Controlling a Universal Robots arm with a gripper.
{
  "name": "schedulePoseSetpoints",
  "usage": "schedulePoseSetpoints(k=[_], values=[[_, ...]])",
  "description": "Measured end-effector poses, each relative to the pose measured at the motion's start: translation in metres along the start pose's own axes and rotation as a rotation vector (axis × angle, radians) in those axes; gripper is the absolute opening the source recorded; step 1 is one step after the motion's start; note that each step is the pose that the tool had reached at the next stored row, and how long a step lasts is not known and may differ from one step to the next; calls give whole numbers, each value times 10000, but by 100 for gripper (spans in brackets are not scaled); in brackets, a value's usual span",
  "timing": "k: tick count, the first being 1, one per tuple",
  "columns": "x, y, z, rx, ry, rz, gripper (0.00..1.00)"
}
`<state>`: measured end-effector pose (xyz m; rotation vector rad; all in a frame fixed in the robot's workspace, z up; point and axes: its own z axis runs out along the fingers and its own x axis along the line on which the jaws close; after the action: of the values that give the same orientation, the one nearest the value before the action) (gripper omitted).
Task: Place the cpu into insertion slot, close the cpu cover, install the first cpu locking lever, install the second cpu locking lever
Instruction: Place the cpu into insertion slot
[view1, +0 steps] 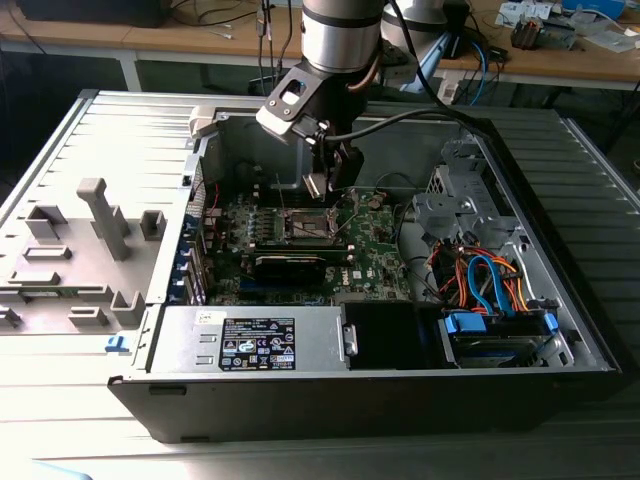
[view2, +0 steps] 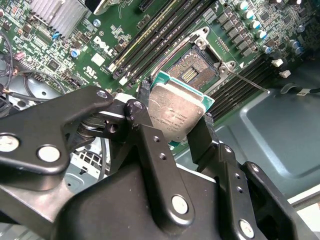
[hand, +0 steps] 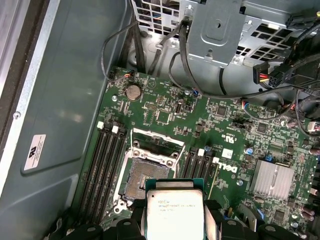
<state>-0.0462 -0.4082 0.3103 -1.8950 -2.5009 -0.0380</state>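
My gripper (view1: 330, 182) is shut on the cpu (view1: 315, 185), a flat square chip with a silvery-grey face and a green edge. It hangs inside the open computer case, a little above the green board. In both wrist views the black fingers (view2: 200, 137) clamp two opposite edges of the cpu (view2: 176, 112) (hand: 174, 212). The insertion slot (hand: 142, 180) (view2: 196, 67) (view1: 308, 226) lies open on the board just beyond the chip, its dark centre bare. The cpu cover (hand: 156, 144) stands swung back at the slot's far side. A thin lever wire (view2: 247, 82) sticks out beside the slot.
Black memory slots (hand: 107, 160) run along both sides of the insertion slot. A finned heatsink (hand: 272, 177) sits on the board. Cables (view1: 480, 275) and a metal drive cage (view1: 450, 195) fill the case at the exterior view's right. A power supply (view1: 250, 340) lines the near wall.
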Motion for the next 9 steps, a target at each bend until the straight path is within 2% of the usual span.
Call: schedulePoseSetpoints(k=[9], values=[[0, 0, 1, -1, -2, 85, 55]])
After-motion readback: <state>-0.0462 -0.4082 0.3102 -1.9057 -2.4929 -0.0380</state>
